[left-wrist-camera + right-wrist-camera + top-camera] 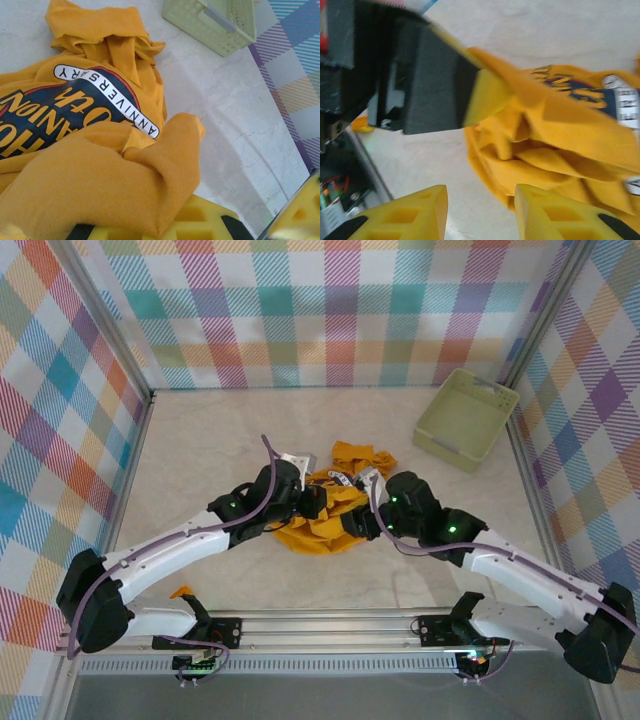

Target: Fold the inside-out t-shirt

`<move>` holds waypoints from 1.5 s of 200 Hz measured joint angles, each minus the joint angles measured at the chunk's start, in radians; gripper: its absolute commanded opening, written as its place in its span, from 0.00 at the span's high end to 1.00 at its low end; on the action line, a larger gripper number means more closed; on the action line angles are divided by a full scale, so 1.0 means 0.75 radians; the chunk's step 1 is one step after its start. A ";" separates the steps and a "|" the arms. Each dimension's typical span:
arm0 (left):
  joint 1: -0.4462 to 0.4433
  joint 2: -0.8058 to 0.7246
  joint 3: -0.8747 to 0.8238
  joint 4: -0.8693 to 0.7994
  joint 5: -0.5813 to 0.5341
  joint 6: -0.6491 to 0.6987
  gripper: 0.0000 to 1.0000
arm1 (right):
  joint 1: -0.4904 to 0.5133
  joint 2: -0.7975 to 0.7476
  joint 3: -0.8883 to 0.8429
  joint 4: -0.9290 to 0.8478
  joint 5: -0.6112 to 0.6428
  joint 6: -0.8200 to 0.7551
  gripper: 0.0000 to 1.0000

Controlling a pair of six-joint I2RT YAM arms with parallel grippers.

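The inside-out t-shirt (pixel 322 518) lies crumpled in the middle of the table, mustard-orange, with a dark printed badge and white lettering (pixel 60 107) showing. My left gripper (pixel 308 502) is shut on a fold of the shirt. In the left wrist view the cloth (pixel 100 175) drapes over its yellow finger (pixel 210 220). From the right wrist view, that left gripper (pixel 485 92) pinches the shirt's upper edge. My right gripper (pixel 358 524) stands open at the heap's near right side. Its fingertips (pixel 480 192) have bare table between them, and the shirt's hem (pixel 500 175) lies just beyond the right finger.
A pale green plastic basket (pixel 467 418) stands at the back right, seen close in the left wrist view (pixel 215 22). Plaid walls enclose the table on three sides. A small orange scrap (pixel 182 592) lies near the left arm's base. The rail (pixel 330 625) runs along the near edge.
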 measured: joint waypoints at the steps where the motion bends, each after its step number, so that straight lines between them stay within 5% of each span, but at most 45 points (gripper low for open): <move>1: 0.000 0.001 0.001 0.000 0.000 0.000 1.00 | 0.001 0.005 -0.001 0.004 -0.002 0.000 0.61; 43: 0.000 0.005 0.030 -0.001 0.009 0.000 1.00 | 0.002 0.224 -0.011 0.128 -0.030 0.026 0.65; 132: 0.000 -0.009 0.033 -0.001 0.008 0.000 1.00 | 0.002 0.325 -0.011 0.327 0.042 -0.006 0.73; 218: 0.009 -0.016 0.033 -0.001 0.008 0.000 1.00 | -0.011 0.319 -0.011 0.340 0.156 -0.016 0.55; 273: 0.015 -0.016 0.033 -0.001 0.007 -0.001 1.00 | -0.052 0.319 -0.011 0.354 0.030 0.002 0.76; 300: 0.015 -0.016 0.033 -0.002 0.004 -0.001 1.00 | -0.053 0.319 -0.011 0.364 0.000 0.006 0.74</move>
